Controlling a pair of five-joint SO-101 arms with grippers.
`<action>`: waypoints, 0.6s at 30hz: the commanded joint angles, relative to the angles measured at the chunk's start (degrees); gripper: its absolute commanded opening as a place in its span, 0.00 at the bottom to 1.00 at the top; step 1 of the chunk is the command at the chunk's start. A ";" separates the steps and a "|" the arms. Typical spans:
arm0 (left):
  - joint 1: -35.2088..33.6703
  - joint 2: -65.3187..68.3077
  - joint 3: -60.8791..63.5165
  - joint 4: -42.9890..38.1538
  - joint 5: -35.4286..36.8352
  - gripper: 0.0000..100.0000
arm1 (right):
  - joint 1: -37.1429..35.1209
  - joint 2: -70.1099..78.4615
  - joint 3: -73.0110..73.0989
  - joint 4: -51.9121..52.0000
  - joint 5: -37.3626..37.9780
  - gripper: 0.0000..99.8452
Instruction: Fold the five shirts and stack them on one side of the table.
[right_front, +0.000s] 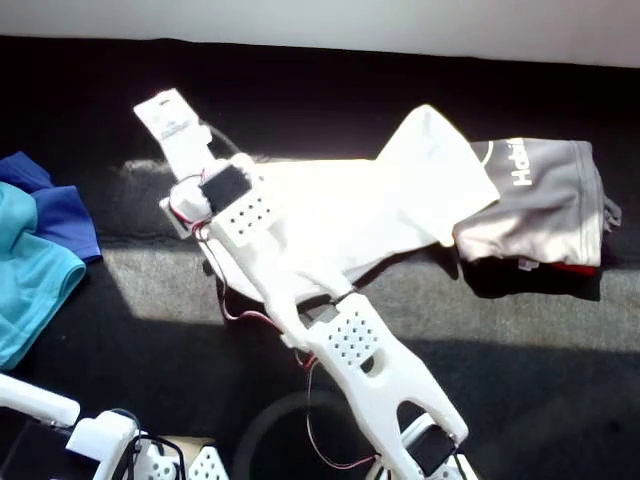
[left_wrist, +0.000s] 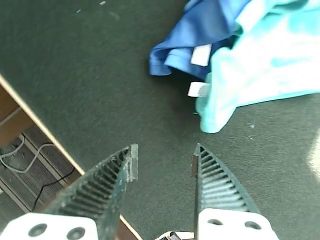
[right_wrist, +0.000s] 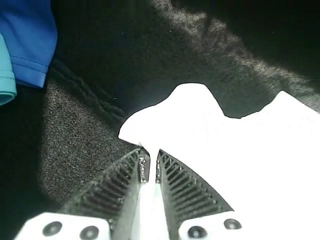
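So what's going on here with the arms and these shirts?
The right claw is shut on an edge of the white shirt, which lies spread on the dark table, one sleeve touching a grey shirt. The left claw hangs open above bare table near the crumpled blue shirt and teal shirt.

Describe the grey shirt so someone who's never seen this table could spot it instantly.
On the dark table, find the big white shirt spread across the middle. At its right end in the high view, partly under the white cloth, lies the grey shirt. It alone is grey, folded, with white lettering.
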 joint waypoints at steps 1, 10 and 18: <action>5.23 -1.54 -1.45 -0.26 -0.35 0.19 | 3.47 -0.75 -15.25 8.57 2.37 0.01; 26.86 -1.54 10.24 -0.26 2.46 0.19 | 17.71 -11.47 -18.07 13.76 12.84 0.01; 52.18 -1.45 13.14 -2.90 13.89 0.19 | 35.74 -24.66 -16.04 13.85 17.85 0.01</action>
